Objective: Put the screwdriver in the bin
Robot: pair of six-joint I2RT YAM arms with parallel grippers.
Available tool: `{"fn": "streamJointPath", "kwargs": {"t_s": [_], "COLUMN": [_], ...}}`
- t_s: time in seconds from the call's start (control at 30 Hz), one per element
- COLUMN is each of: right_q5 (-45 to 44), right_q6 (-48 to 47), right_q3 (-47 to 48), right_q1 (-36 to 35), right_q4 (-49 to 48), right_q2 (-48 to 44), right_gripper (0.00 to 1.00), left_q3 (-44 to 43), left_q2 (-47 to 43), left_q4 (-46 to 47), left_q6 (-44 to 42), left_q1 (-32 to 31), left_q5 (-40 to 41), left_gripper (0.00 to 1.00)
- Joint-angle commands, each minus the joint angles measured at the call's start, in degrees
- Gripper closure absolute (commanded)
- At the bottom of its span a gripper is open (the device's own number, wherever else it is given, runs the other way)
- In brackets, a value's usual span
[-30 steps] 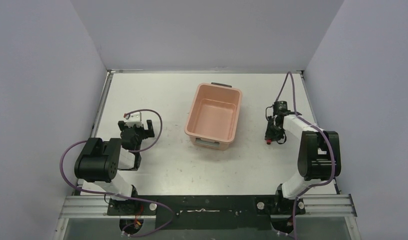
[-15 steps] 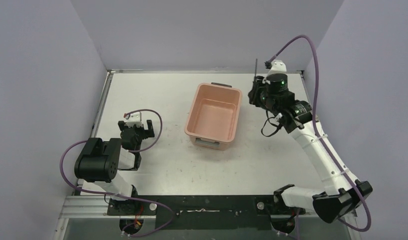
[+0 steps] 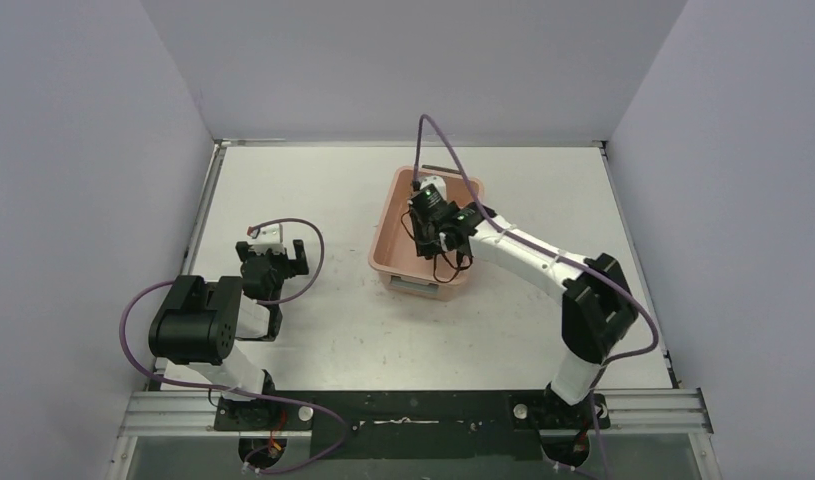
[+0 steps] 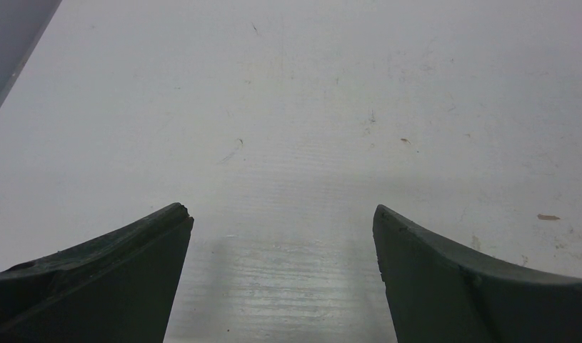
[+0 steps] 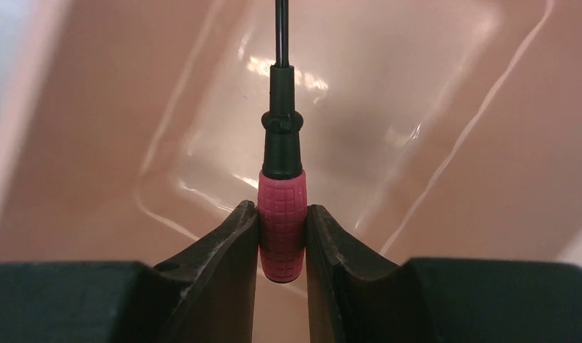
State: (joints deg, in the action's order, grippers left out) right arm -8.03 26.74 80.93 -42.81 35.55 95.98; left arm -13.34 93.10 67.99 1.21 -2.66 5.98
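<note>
**Top external view.** The bin (image 3: pixel 387 222) stood midway between the left and right edges of the worktop (image 3: pixel 303 185), nearer its far edge. The right arm reached across, and the right pincer (image 3: pixel 426 238) hung inside the bin's rim, pointing down at the floor of the tub. The screwdriver could not be made out from this height.

**Left wrist view.** The left pincer (image 4: pixel 282 221) was spread wide and held nothing. Only bare worktop lay under it, towards the left edge, well apart from the bin.

**Right wrist view.** The right pincer was clamped on the red handle of the screwdriver (image 5: pixel 281 227), one finger on each side. The black shaft ran straight ahead over the salmon floor of the bin. Whether the tip touched that floor could not be told.

**Progress.** By these views, pick-up and carry were complete and the tool was within the bin's walls. The release was not yet done. What remained was to part the fingers and lift the arm out.
</note>
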Motion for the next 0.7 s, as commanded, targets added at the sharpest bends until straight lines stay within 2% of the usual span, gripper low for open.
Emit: {"fn": "streamJointPath", "kwargs": {"t_s": [0.0,0.23,0.33,0.43,0.47,0.57,0.67], "right_q5": [0.2,3.0,3.3,2.9,2.6,0.7,-1.3], "right_q6": [1.7,2.9,3.3,4.0,4.4,4.2,2.6], "right_q3": [-1.5,-5.7,-5.7,-5.3,-5.2,-3.0,1.7], "right_q1": [0.8,3.3,3.4,3.3,3.3,3.3,3.2], "right_q4": [-2.5,-6.3,-6.5,-6.4,-6.5,-4.3,-1.1], "right_q2": [3.8,11.7,13.6,13.1,12.4,10.8,8.9], "right_gripper": [1.00,0.98,0.79,0.42,0.34,0.25,0.12], "left_q3": [-1.0,-1.0,-1.0,-1.0,-1.0,-1.0,-1.0], "left_q2": [-0.7,-0.7,-0.7,-0.7,-0.7,-0.7,-0.7], "left_q4": [2.1,2.0,2.0,2.0,2.0,2.0,2.1], "left_q6": [0.1,0.0,0.1,0.0,0.0,0.1,0.1], "left_q1": [-0.2,-0.2,-0.2,-0.2,-0.2,-0.2,-0.2], "left_q5": [-0.1,-0.2,-0.1,-0.1,-0.1,-0.1,-0.2], "left_gripper": [0.03,0.03,0.03,0.03,0.03,0.03,0.03]}}
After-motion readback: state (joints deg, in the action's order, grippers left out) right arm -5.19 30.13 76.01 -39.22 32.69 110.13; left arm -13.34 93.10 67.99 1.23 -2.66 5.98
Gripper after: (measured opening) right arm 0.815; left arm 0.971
